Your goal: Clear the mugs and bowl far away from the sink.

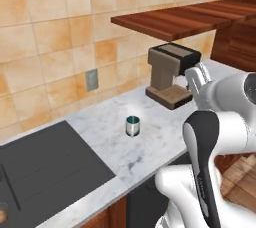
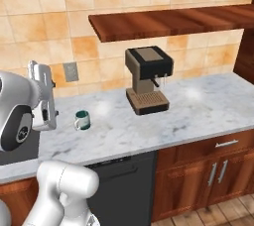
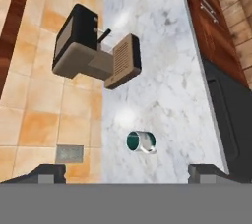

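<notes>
Open hand above the table, green-lined mug waiting below.

Left base view: the silvery mug [image 1: 132,126] stands upright on the marble table [image 1: 150,147], low and off to the sink [image 1: 45,167] side of the raised hand [image 1: 200,78], with the coffee machine [image 1: 170,73] just behind the hand. Right base view: the mug [image 2: 82,120] sits below and beyond the hand [image 2: 40,79], apart from it. Hand view: fingertips [image 3: 47,173] spread wide, nothing between them; the mug [image 3: 141,142] lies ahead (handle toward the cabinet side). Judged step: reaching for the coffee machine; next calls for moving up to it.
</notes>
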Controlling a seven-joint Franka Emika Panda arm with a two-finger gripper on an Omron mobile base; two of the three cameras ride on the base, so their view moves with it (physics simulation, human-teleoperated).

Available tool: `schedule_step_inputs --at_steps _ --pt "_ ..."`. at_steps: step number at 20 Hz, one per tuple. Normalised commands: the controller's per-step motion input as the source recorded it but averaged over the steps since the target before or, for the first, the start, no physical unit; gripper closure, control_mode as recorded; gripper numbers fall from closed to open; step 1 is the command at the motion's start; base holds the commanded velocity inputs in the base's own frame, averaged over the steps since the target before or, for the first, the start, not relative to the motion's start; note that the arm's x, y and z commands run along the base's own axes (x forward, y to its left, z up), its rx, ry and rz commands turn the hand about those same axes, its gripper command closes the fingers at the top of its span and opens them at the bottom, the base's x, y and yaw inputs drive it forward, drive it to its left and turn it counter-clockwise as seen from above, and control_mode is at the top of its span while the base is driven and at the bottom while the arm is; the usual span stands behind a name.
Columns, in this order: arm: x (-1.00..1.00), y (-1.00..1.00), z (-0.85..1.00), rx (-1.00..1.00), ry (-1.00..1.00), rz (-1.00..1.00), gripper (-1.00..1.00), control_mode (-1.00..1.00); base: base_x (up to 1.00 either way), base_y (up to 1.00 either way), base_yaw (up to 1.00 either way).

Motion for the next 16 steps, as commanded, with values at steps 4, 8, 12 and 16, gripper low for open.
schedule_step_inputs --at_steps 4,8,12,16 --pt "0.30 0.30 -0.18 -0.14 0.20 0.07 -1.00 -1.00 0.17 0.20 -0.07" --pt "0.02 0.19 -0.16 -0.18 0.32 0.34 -1.00 -1.00 0.00 0.00 0.00" --pt "0.09 0.08 -0.11 -0.15 0.31 0.45 -1.00 -1.00 0.00 0.00 0.00" --pt "0.01 0.11 -0.12 -0.18 0.21 0.45 -1.00 -1.00 0.00 0.00 0.00"
